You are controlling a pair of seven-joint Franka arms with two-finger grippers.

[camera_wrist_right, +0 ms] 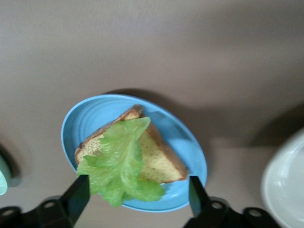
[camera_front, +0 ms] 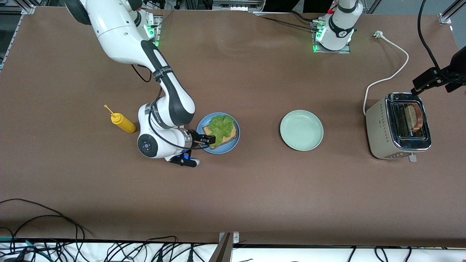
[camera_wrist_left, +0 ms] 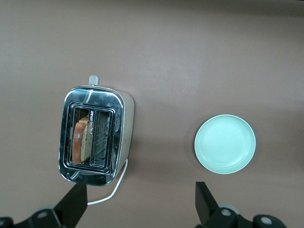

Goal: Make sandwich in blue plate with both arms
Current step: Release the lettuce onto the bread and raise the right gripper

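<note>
In the lower left-centre of the front view, the round medium-blue plate (camera_front: 233, 143) is seen with one triangular brown-crusted bread slice (camera_front: 231, 135) lying flat on it and one ruffled green lettuce leaf (camera_front: 220, 127) laid over that slice. The right gripper (camera_front: 210, 139) is placed at the plate's rim, at the tip of the leaf; its fingers are seen apart, so the leaf is judged released. One yellow squeeze bottle (camera_front: 123, 122) is noted at mid-left, one empty pale mint-green plate (camera_front: 301, 130) at centre-right, and one silver two-slot toaster (camera_front: 397, 126) at the right edge, with one second brown-crusted bread slice (camera_front: 415, 117) standing in a slot. The left gripper (camera_front: 418, 86) is held in the air above the toaster, at the upper right. Two white arms are counted.

In the left wrist view, the toaster (camera_wrist_left: 95, 135) is seen at centre-left with its slice (camera_wrist_left: 80, 141) upright in one slot, the other slot empty; the mint plate (camera_wrist_left: 225, 144) lies at right. The left gripper (camera_wrist_left: 141, 205) is shown at the bottom edge with its fingers wide apart and nothing between them.

In the right wrist view, the blue plate (camera_wrist_right: 102, 113) fills the centre, bearing slice (camera_wrist_right: 156, 159) and leaf (camera_wrist_right: 118, 167); the right gripper (camera_wrist_right: 138, 199) is seen at the bottom edge, fingers spread either side of the leaf's tip.

Progress is judged about two-thirds: base slice and lettuce are placed; the top slice remains to be drawn from the toaster and set on the leaf.
</note>
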